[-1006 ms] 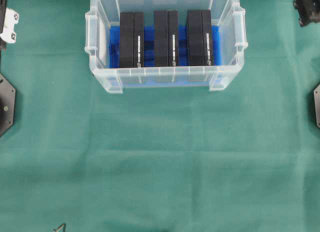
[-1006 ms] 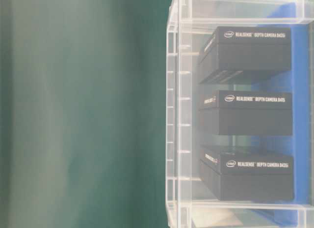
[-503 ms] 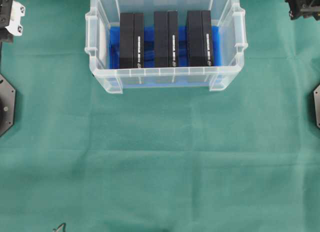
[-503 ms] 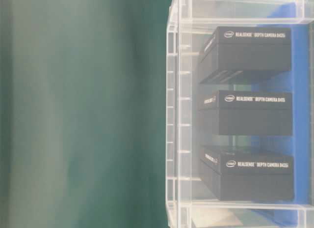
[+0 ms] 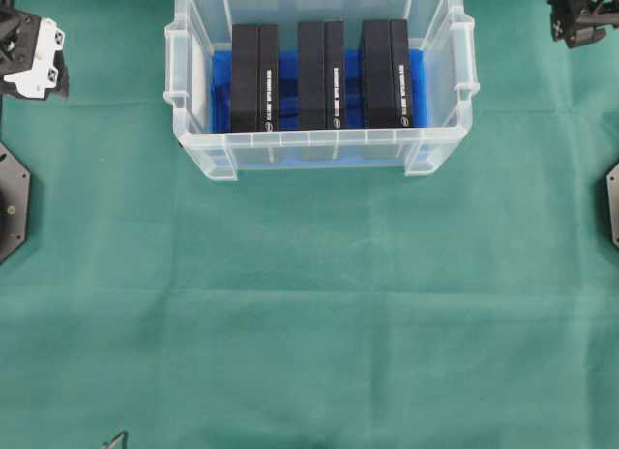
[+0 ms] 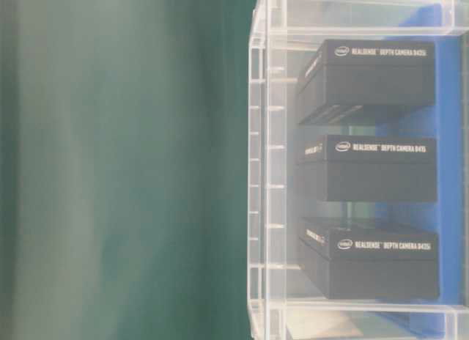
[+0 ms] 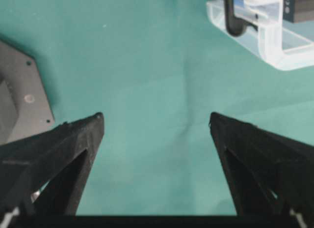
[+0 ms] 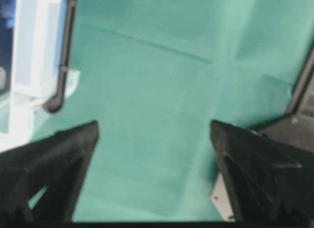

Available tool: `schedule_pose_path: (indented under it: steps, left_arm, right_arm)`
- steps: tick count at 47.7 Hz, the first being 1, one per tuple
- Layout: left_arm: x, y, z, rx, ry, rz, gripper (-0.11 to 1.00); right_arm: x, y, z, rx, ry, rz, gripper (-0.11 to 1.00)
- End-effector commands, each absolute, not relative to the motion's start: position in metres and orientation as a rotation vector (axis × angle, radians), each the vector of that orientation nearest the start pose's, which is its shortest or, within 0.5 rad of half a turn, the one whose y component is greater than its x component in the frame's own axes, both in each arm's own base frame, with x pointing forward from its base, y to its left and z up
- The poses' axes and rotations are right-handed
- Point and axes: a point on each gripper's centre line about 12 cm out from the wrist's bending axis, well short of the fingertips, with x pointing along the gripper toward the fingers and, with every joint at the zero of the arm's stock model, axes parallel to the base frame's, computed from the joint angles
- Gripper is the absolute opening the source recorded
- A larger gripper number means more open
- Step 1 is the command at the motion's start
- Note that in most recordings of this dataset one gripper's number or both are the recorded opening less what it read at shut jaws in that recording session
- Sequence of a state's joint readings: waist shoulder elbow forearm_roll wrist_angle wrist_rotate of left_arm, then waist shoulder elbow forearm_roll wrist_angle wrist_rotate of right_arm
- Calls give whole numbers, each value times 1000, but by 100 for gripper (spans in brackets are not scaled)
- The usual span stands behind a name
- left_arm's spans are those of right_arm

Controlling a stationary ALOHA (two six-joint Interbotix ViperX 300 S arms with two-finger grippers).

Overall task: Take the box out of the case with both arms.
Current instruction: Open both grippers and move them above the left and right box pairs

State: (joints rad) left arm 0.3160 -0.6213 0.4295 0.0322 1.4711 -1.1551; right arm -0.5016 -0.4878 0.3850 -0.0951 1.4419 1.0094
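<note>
Both arms have edged further into the overhead view since a second ago, the left gripper (image 5: pixel 31 62) with its white block now lower and further in at the left edge, the right gripper (image 5: pixel 578 14) showing more of itself at the top right corner; the case and boxes have not shifted. Going left to right in the overhead view: the left gripper hangs over green cloth (image 5: pixel 309 304), well apart from the case (image 5: pixel 196 139), with a dark base plate (image 5: pixel 12 205) below it at the left edge. The case sits at top centre on the cloth, clear-walled with a blue sheet (image 5: pixel 218 91) on its floor. Inside it three black boxes stand on edge side by side: the left box (image 5: pixel 254 76), the middle box (image 5: pixel 321 74) and the right box (image 5: pixel 387 72), narrow gaps between them, none lifted. The table-level view shows the same three through the case wall, white lettering on their faces. The right gripper is beyond the case's right end, also well apart from it, and a second base plate (image 5: pixel 612 203) shows at the right edge. In the left wrist view the fingers (image 7: pixel 73 139) are spread wide over bare cloth with nothing between them, a corner of the case at upper right. In the right wrist view the fingers (image 8: pixel 73 144) are likewise spread wide and empty, the case's edge at the left.
</note>
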Motion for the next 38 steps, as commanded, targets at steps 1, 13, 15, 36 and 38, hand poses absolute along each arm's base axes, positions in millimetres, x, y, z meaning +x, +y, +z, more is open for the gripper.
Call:
schedule_pose_path:
  steps: [1, 13, 15, 36, 38]
  left_arm:
    - [192, 66, 355, -1162, 951, 1007, 91]
    - [187, 65, 356, -1258, 884, 1067, 90]
    - [185, 63, 358, -1265, 864, 1054, 89]
    - [175, 61, 358, -1281, 897, 1104, 89]
    - [178, 62, 357, -1279, 905, 1108, 89]
  right_arm:
    - [201, -123, 340, 1090, 970, -1154, 97]
    - [196, -121, 344, 1106, 949, -1178, 97]
    - [195, -121, 344, 1106, 945, -1176, 97]
    - [188, -118, 345, 1107, 930, -1178, 97]
    - [190, -118, 344, 1110, 935, -1178, 97]
